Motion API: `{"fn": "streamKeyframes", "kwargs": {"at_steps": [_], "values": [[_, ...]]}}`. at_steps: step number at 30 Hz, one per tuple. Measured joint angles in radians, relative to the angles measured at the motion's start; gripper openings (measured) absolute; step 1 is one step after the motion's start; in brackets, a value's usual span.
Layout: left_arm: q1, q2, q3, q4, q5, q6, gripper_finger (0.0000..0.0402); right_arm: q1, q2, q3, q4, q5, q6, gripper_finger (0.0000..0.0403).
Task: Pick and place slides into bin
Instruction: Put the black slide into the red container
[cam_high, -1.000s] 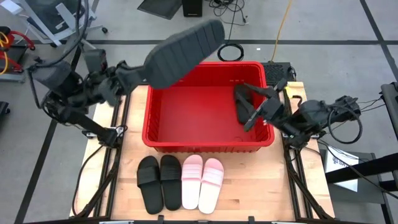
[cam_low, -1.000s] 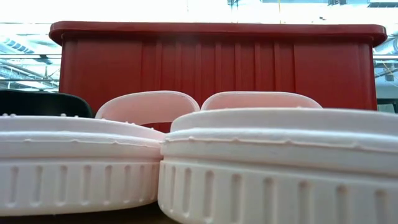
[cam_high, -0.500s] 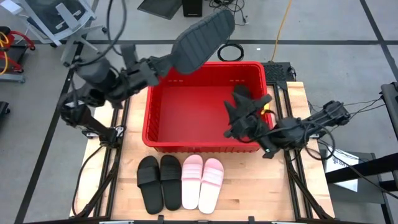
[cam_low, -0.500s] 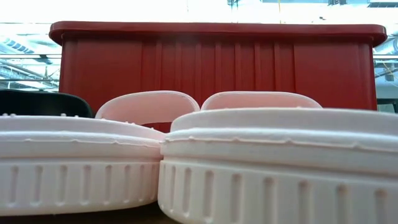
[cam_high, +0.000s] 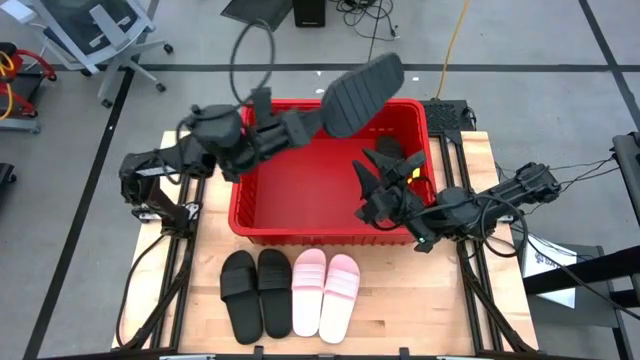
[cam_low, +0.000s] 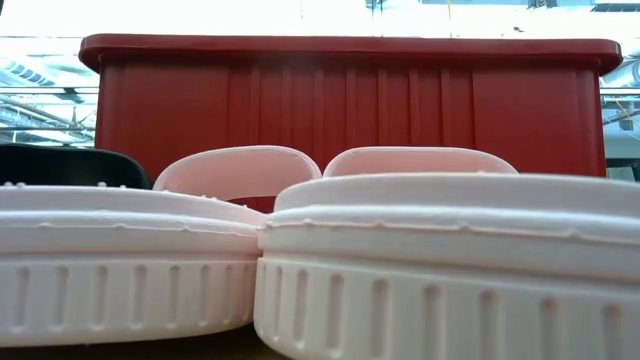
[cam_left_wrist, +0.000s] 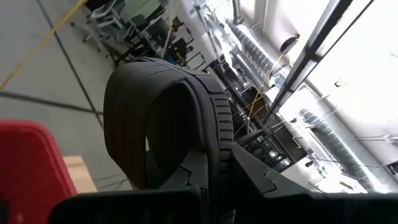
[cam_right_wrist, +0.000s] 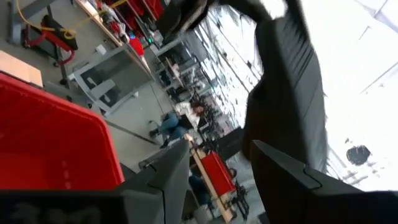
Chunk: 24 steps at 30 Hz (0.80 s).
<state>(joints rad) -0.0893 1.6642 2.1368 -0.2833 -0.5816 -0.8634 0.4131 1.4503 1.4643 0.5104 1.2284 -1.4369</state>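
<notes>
Pinching one black slide (cam_high: 361, 92) each, both arms' fingers hold theirs above the red bin (cam_high: 300, 215)

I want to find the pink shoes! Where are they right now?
In the high view, the two pink slides lie side by side on the table in front of the red bin, just right of the black pair.

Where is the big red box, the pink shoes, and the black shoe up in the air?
red bin (cam_high: 300, 175), high view, bare floor inside.
pink slides (cam_high: 325, 290), high view, where the pair meets.
raised black slide (cam_high: 360, 92), high view, ridged sole.
</notes>
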Motion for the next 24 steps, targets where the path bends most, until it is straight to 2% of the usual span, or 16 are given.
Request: {"fn": "streamKeyframes", "kwargs": {"at_steps": [7, 24], "values": [[0.033, 0.036, 0.000, -0.002, -0.002, -0.063, 0.0031, 0.001, 0.000, 0.000, 0.046, -0.003, -0.086, 0.0163], [0.068, 0.086, -0.001, 0.000, -0.100, -0.047, 0.0031, -0.034, -0.002, 0.000, 0.054, 0.019, -0.188, 0.0163]]}}
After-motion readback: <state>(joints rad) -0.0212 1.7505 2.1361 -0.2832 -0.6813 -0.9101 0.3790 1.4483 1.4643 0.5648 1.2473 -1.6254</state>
